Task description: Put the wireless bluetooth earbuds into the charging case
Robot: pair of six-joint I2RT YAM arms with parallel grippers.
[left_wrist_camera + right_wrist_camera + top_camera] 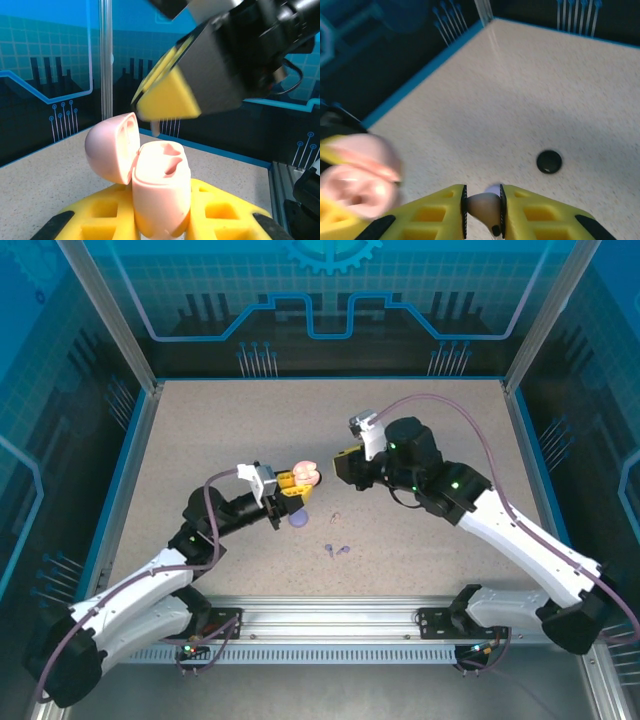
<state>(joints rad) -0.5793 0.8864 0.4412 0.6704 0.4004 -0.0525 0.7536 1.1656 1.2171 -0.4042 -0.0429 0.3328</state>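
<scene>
Pink case (306, 475) sits clamped in the left gripper (298, 481) in the top view; right gripper (345, 462) at its 3 o'clock, purple earbuds (336, 550) on the table (200, 440) at 6 o'clock. Left wrist: lid (112, 147) open at 9 o'clock. Right wrist: fingers (440, 210) pinch a pink earbud (482, 206); round black spot on the table to the right.

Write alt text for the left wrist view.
An open pale pink charging case stands clamped in the left gripper, its lid swung back to the left. Just above it, the right gripper holds a pale pink earbud, its end pointing down.
</scene>
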